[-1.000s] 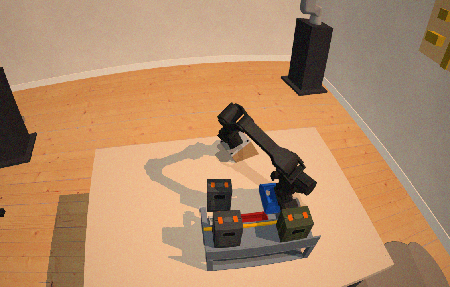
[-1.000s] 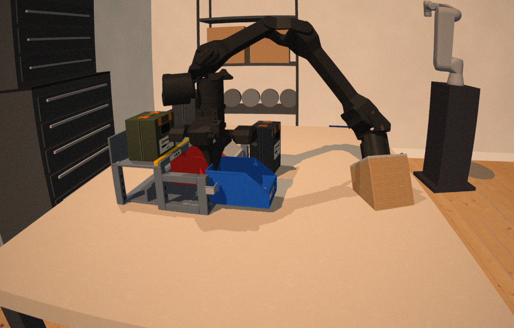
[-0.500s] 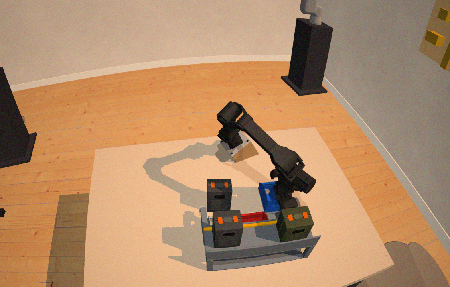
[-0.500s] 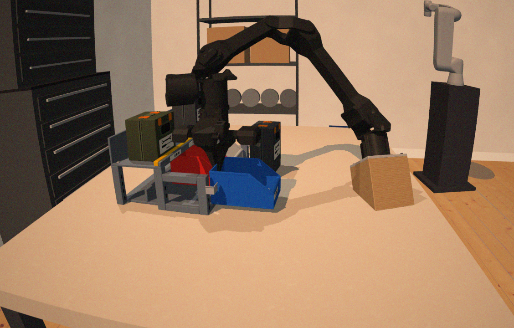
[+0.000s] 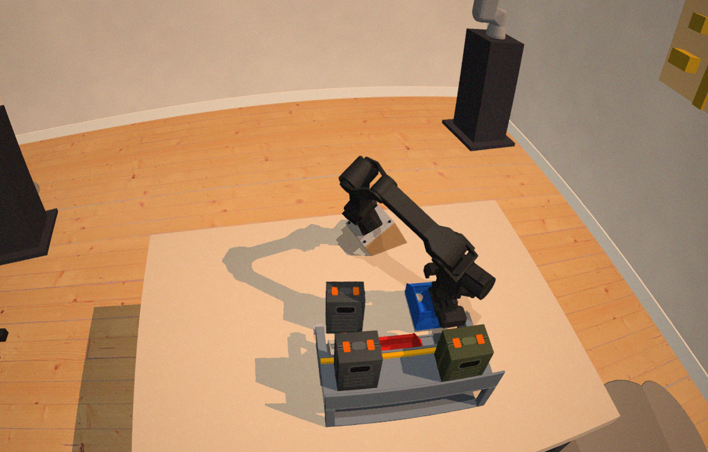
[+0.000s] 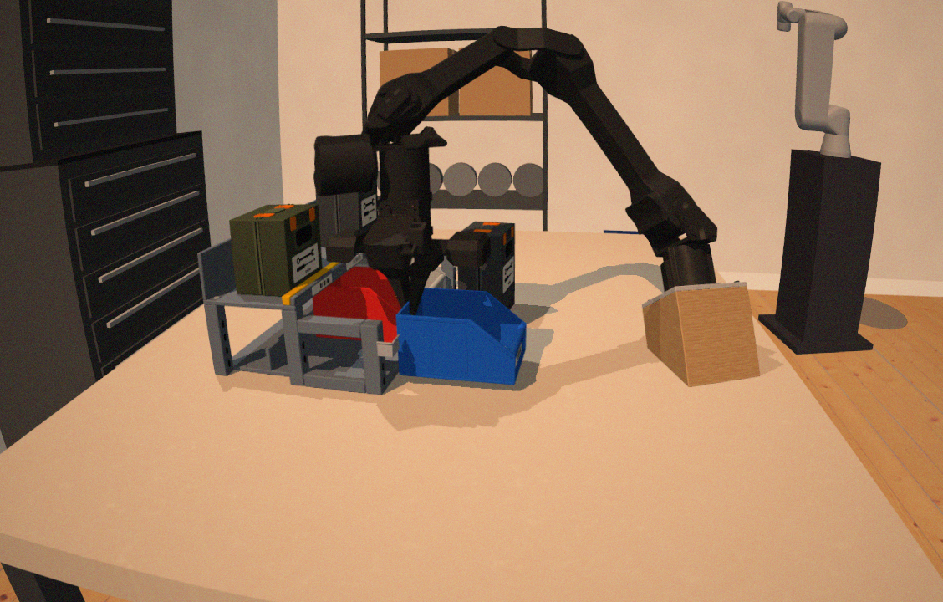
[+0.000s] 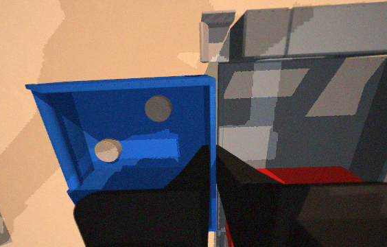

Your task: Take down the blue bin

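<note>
Your pincer [image 7: 213, 154] sits nearest the wrist camera: its two black fingers are clamped on the thin back wall of the blue open bin [image 6: 460, 340], one finger inside the bin and one outside it

The bin is off the shelf; in the exterior view it stands upright on the surface [image 6: 460, 487], its back end just beside the grey shelf's [image 6: 221, 329] front post. You cannot tell from these views whether its base fully touches the surface

Inside the bin you see two round grey parts [image 7: 158, 108], both lying on its floor and well apart from each other

Just beyond the gripped wall, a red bin [image 6: 355, 299] sits in the shelf's lower level

On the shelf's top board stand an olive green case [image 5: 464, 351] and a dark grey case [image 5: 358, 360], with a yellow strip [image 5: 408, 352] running between them

A second dark grey case [image 5: 344, 306] stands on the surface just behind the shelf

Farther back, your arm's wooden wedge base [image 6: 706, 336] rests near the surface's far edge

Beyond the surface, two black pedestals [image 5: 486, 84] stand on the plank floor
</note>
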`<state>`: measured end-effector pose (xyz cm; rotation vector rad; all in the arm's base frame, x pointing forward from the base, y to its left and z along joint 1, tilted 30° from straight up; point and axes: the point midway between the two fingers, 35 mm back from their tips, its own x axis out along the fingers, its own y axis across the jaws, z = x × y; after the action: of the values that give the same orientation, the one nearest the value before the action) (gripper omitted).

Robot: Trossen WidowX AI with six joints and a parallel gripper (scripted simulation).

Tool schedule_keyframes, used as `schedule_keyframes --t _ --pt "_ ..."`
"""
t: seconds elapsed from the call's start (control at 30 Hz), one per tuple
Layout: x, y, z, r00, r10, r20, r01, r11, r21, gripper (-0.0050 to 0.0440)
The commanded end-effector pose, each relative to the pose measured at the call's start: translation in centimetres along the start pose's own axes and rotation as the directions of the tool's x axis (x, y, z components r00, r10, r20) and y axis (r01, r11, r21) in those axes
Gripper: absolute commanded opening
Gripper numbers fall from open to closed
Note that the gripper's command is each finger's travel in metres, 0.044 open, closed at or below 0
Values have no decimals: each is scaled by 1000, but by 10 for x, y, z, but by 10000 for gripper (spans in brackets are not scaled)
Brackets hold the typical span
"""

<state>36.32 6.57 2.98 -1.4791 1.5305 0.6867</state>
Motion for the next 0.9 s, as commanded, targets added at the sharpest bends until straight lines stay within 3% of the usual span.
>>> schedule_keyframes --t 0.0,0.87 --pt "-5 -4 -1 1000 -18 12 18 1000 11 0" --pt "6 -4 -1 1000 -22 12 22 1000 14 0"
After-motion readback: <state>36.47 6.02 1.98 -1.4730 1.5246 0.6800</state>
